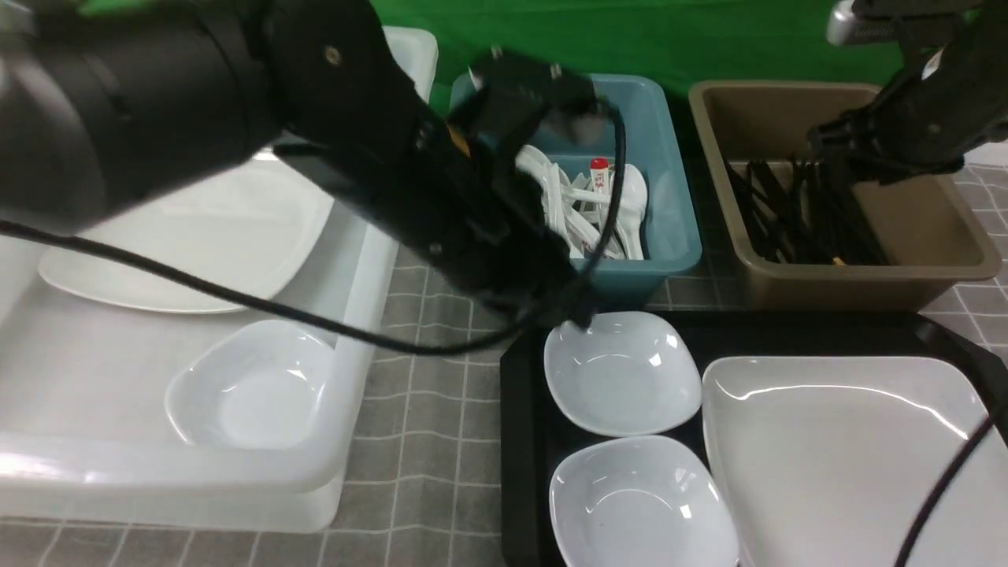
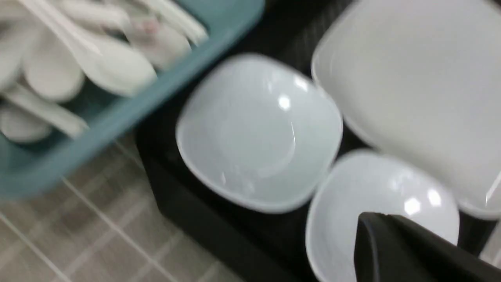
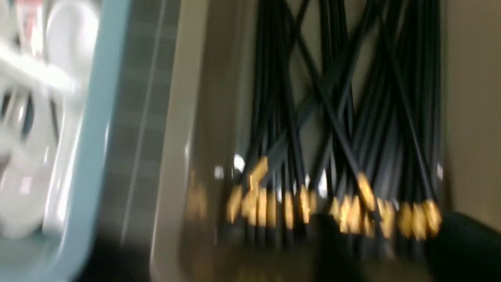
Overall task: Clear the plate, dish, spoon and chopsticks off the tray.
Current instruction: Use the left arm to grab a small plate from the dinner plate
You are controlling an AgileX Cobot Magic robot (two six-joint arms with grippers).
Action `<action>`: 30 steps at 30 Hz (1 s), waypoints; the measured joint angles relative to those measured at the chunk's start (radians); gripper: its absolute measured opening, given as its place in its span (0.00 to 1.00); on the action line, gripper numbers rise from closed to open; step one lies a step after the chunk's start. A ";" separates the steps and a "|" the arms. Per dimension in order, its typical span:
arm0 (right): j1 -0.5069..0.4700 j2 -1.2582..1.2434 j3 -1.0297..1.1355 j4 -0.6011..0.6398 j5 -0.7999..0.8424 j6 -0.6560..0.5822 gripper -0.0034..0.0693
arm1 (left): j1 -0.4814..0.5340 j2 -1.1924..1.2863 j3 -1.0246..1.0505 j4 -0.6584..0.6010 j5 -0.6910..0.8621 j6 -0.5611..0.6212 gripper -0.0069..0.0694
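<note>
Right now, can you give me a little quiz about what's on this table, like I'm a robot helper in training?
1. True or false: the brown tub is empty.
2. How many small bowls sit on the black tray? A one, B two, C three.
3. What big white thing shares the tray with them?
Key: 1 false, it holds chopsticks; 2 B; 3 the plate.

Left arm bulky, matte black, rounded casing, one small silver screw, orange mark near the wrist, boxy black block on top. Thin black cable loops under it. Right arm black too, grey metal cap, small white label, second black cable.
</note>
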 joint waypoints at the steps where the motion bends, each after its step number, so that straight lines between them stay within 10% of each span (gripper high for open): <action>1: 0.010 -0.060 0.003 0.002 0.078 -0.023 0.25 | -0.022 0.036 0.000 0.026 0.050 -0.002 0.09; 11: 0.133 -0.477 0.251 0.094 0.171 -0.088 0.08 | -0.181 0.186 0.000 0.203 0.034 -0.073 0.15; 23: 0.189 -0.754 0.381 0.112 0.111 -0.098 0.10 | -0.194 0.289 0.000 0.312 -0.097 -0.077 0.70; 30: 0.189 -0.784 0.381 0.111 0.126 -0.098 0.13 | -0.194 0.326 0.000 0.271 -0.096 -0.093 0.72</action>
